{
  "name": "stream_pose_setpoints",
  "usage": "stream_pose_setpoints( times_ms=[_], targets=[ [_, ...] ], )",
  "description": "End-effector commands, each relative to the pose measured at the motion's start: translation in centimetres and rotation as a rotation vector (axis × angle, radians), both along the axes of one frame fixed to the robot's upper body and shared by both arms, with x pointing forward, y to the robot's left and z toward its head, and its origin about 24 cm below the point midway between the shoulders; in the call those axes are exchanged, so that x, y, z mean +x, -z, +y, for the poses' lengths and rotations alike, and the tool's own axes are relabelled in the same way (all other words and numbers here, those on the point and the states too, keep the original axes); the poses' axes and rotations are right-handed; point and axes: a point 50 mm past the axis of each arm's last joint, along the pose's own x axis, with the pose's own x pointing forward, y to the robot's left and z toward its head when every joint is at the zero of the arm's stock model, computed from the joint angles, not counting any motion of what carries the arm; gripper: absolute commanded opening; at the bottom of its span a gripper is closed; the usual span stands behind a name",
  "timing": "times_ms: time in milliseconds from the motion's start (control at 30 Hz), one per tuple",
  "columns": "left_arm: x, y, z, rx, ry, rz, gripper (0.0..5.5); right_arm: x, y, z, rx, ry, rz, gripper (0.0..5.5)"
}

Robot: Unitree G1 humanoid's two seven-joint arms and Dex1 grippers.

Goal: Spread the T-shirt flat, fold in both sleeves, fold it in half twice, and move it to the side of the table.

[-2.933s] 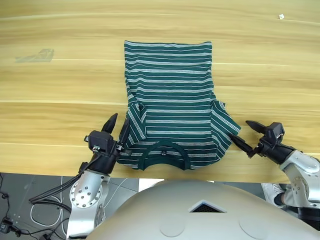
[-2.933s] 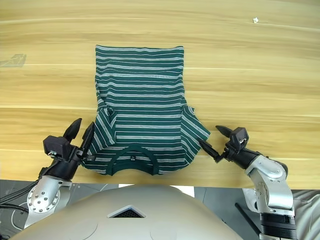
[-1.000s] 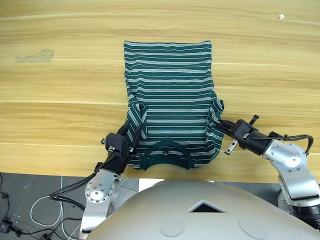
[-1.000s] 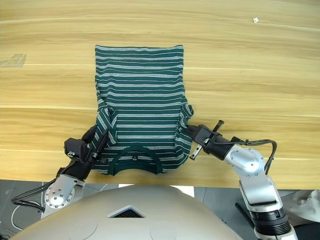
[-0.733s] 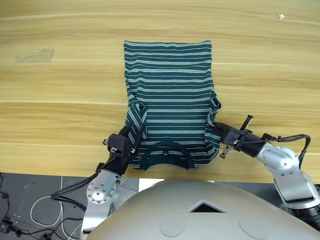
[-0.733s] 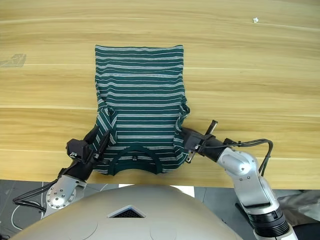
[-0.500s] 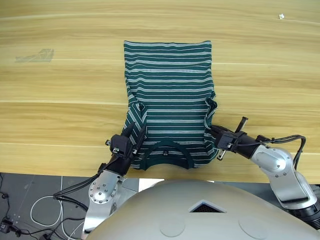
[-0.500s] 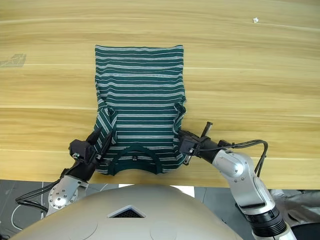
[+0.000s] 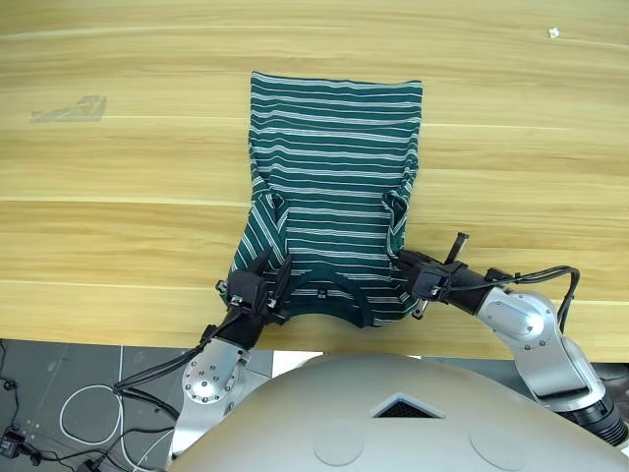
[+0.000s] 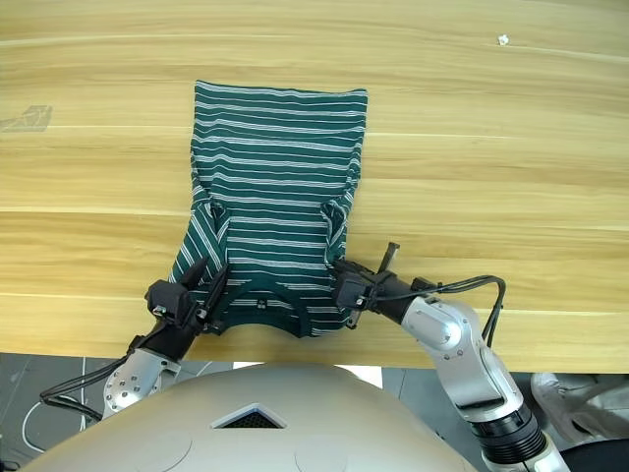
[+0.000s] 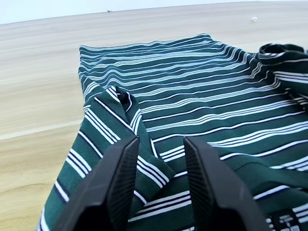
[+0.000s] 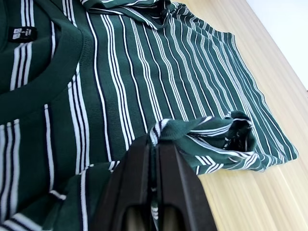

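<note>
A dark green T-shirt (image 9: 334, 167) with white stripes lies on the wooden table (image 9: 118, 226), its collar (image 9: 329, 285) at the near edge and its hem at the far side. My right gripper (image 12: 155, 139) is shut on a fold of the right sleeve (image 12: 211, 137), holding it over the shirt's right side beside the collar (image 9: 403, 267). My left gripper (image 11: 161, 142) is open at the shirt's near left corner (image 9: 270, 275), its fingers (image 11: 120, 183) straddling the left shoulder cloth. The left sleeve (image 9: 267, 211) lies folded in on the body.
The table's near edge (image 9: 118, 334) runs just behind both grippers. A small white scrap (image 9: 552, 31) lies at the far right and a grey mark (image 9: 69, 110) at the far left. Bare wood stretches to both sides of the shirt.
My right gripper has closed on the right sleeve and carried it inward over the shirt. My left gripper has moved in onto the left shoulder. The shirt has shifted and now lies slightly skewed.
</note>
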Motion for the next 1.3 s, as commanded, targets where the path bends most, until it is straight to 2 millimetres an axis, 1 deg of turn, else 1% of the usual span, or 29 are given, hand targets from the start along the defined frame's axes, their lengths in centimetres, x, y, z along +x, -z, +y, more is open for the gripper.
stream_pose_setpoints(
  times_ms=[33, 100, 133, 233, 300, 367, 467, 500, 533, 667, 733, 800, 833, 900, 967, 1033, 1067, 1167, 1300],
  targets=[
    [0.0, 0.1, 0.0, 0.004, 0.002, 0.004, 1.73, 0.1, -0.2, 0.0, -0.005, -0.009, -0.008, 0.04],
    [0.0, 0.1, 0.0, 0.005, 0.002, 0.004, 1.73, 0.1, -0.2, 0.0, -0.005, -0.009, -0.008, 0.04],
    [0.0, 0.2, -0.2, -0.001, 0.012, 0.009, 1.73, 0.1, -0.6, 0.5, 0.007, -0.023, -0.022, 0.33],
    [0.0, 0.5, -0.6, -0.007, 0.04, 0.018, 1.73, 0.2, -1.3, 0.9, -0.037, -0.065, -0.098, 0.84],
    [0.0, 0.4, -0.6, -0.008, 0.04, 0.007, 1.73, 0.4, -2.5, 1.1, -0.001, -0.056, -0.133, 1.14],
    [0.2, -0.4, -0.7, -0.05, 0.028, -0.042, 1.73, 0.6, -3.5, 1.3, 0.041, -0.049, -0.153, 1.51],
    [0.5, -3.5, -1.0, -0.182, 0.044, -0.217, 1.73, 0.6, -4.5, 1.5, 0.077, -0.05, -0.177, 2.09],
    [0.6, -4.1, -1.1, -0.201, 0.048, -0.251, 1.73, 0.5, -4.5, 1.5, 0.079, -0.052, -0.175, 2.23],
    [0.6, -4.2, -1.0, -0.203, 0.049, -0.262, 1.73, 0.5, -4.4, 1.6, 0.076, -0.054, -0.172, 2.39],
    [0.6, -3.7, -0.9, -0.156, 0.046, -0.246, 1.73, 0.3, -3.4, 1.8, 0.078, -0.062, -0.122, 3.14],
    [0.6, -3.5, -0.8, -0.146, 0.039, -0.242, 1.73, 0.2, -3.1, 1.9, 0.103, -0.05, -0.088, 3.39],
    [0.9, -3.4, -0.3, -0.142, 0.004, -0.243, 1.73, 0.8, -3.8, 1.2, 0.192, 0.009, -0.056, 3.75],
    [1.1, -3.5, 0.1, -0.132, -0.022, -0.249, 1.73, 1.1, -4.3, 0.4, 0.25, 0.037, -0.038, 3.92],
    [1.7, -3.6, 1.1, -0.112, -0.075, -0.26, 1.73, 1.0, -5.2, -1.9, 0.404, 0.077, 0.069, 4.37],
    [2.0, -3.9, 1.9, -0.092, -0.105, -0.276, 1.73, 0.4, -5.3, -4.6, 0.508, 0.124, 0.174, 4.64],
    [2.1, -4.1, 2.3, -0.084, -0.123, -0.284, 1.73, 0.0, -5.0, -6.4, 0.566, 0.173, 0.248, 4.69],
    [2.1, -4.2, 2.4, -0.078, -0.129, -0.284, 1.73, -0.2, -4.8, -6.8, 0.584, 0.183, 0.28, 4.69],
    [1.9, -4.1, 2.5, -0.061, -0.131, -0.269, 1.73, -1.4, -3.2, -8.1, 0.595, 0.243, 0.391, 4.69],
    [1.7, -4.0, 2.8, -0.052, -0.137, -0.257, 1.73, -2.9, -1.4, -8.5, 0.594, 0.266, 0.52, 4.69]
  ],
)
